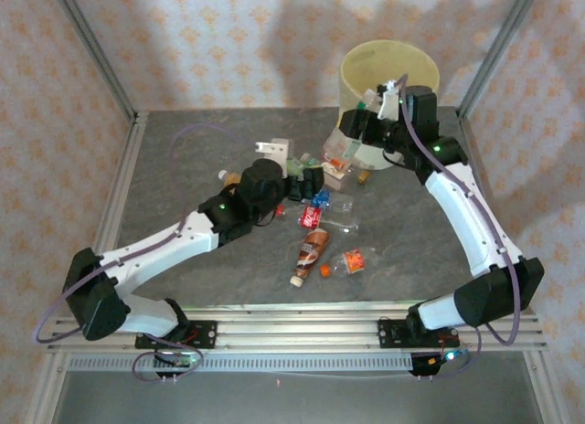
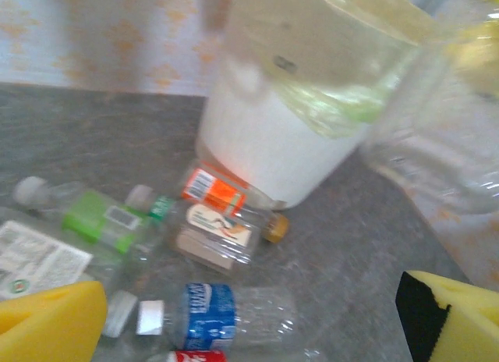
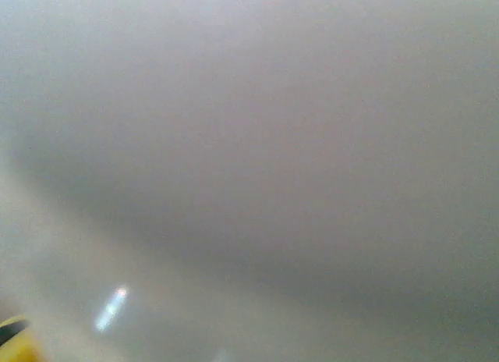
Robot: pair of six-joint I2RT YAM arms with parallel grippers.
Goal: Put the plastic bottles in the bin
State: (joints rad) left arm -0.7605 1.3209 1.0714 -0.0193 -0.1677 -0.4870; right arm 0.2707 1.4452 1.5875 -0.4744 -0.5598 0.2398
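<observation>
Plastic bottles [image 1: 322, 191] lie on their sides in a loose pile in the middle of the grey table [image 1: 183, 168]. Some are hard to make out. The ones at the far end of the pile are partly under the left gripper [image 1: 309, 181] and blend into each other. The right wrist view is one grey-cream blur with a bit of yellow pad [image 3: 9, 340] at 7 o'clock, so I cannot tell if the right gripper [image 1: 366, 127] is spread or pinching. In the left wrist view a big see-through shape at 3 o'clock is cut off and too blurry to name.

Nearest the arms lies an amber bottle [image 1: 311, 252] with a brown label. A small orange-label bottle [image 1: 351, 261] is just beside it at its 3 o'clock. Farther on, the left wrist view shows a blue-label bottle [image 2: 214, 315] with a white cap and a green-label bottle [image 2: 95, 218] at 9 o'clock. A red-and-orange-label bottle [image 2: 214, 190] lies right by the foot of the bin [image 2: 257, 143]. The bin stands at 1 o'clock on the table, past the pile. It is cream-white with a pale yellow-green bag.

The left gripper's yellow pads [image 2: 47, 323] are spread wide with nothing between them. The right gripper is at the near side of the bin.
</observation>
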